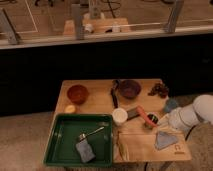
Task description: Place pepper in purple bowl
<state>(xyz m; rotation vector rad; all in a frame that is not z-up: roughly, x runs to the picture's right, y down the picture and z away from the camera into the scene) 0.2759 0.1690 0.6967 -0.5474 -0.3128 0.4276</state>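
1. Pepper above the table – we see it slanted, just beside the white cup and not in any bowl yet.
2. Gripper is raised at the pepper's end nearest the white arm, which comes in from the table's edge. We cannot tell whether it is spread, pressed together or pinching the pepper.
3. Purple bowl waits at the back of the table, near the pepper but apart from it, with nothing in it that we can make out.
4. First risk, we reckon: a hold so near one end could let the slender pepper swing, twist and slip out on the way.
5. Second risk: the way to the bowl runs close past the white cup, so a low carry could knock it over.
6. Third risk – the bowl is small and the pepper long. Released off-centre, it could hang over the rim and tip back out.
7. Orange bowl sits well off to the side, and we call a mix-up unlikely.
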